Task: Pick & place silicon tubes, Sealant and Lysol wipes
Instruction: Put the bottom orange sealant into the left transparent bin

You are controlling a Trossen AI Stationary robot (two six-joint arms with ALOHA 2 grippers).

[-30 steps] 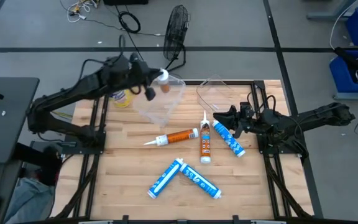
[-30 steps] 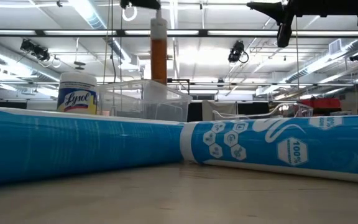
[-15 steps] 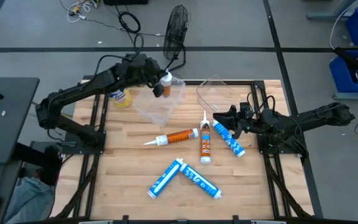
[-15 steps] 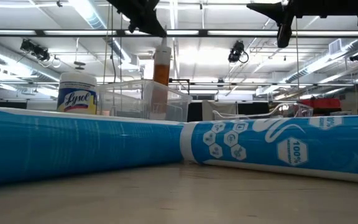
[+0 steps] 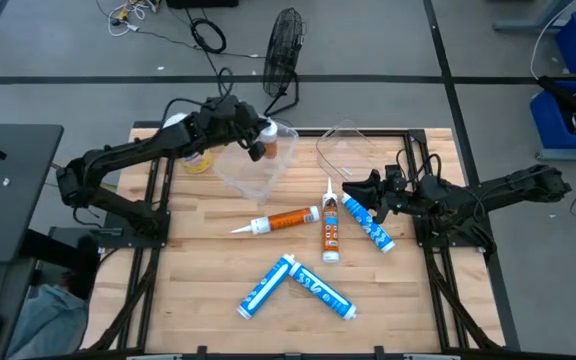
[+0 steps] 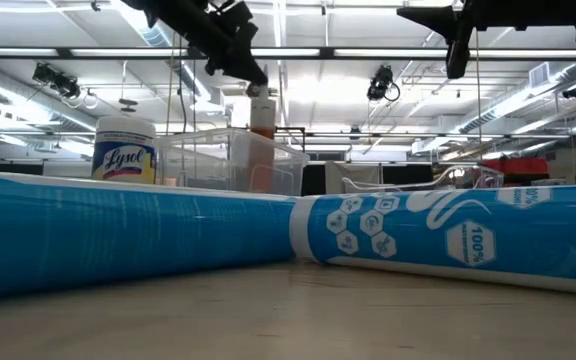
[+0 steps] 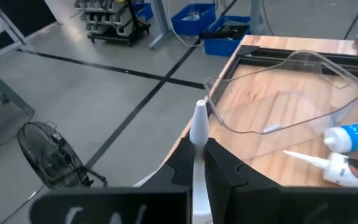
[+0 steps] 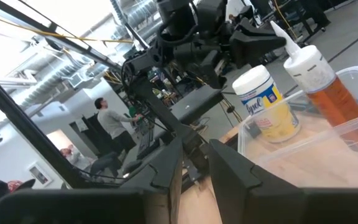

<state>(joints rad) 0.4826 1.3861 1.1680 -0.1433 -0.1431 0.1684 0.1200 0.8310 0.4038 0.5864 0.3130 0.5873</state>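
My left gripper is shut on an orange sealant tube with a white cap, held upright over the clear bin at the far left. The tube's lower part stands inside the bin's walls. The yellow Lysol wipes canister stands on its base just left of the bin, also in the low view. My right gripper waits slightly open above the table's right half, beside a blue-white tube, with nothing between its fingers. My left gripper pinches the tube's slim white nozzle between its two fingers, above the white cap. The fingers come almost level from the table's left, slanting a little down, and lie across the nozzle. The tube hangs upright, its orange body down inside the bin.
Two orange tubes lie at the table's middle. Two blue-white tubes lie in a V near the front edge. A second clear container lies at the far right. People show in the room beyond.
My left gripper has gone down and a little toward the table's right edge, still shut on the orange tube. The tube has stayed upright and has sunk from about the clear bin's rim until its lower body is inside the walls.
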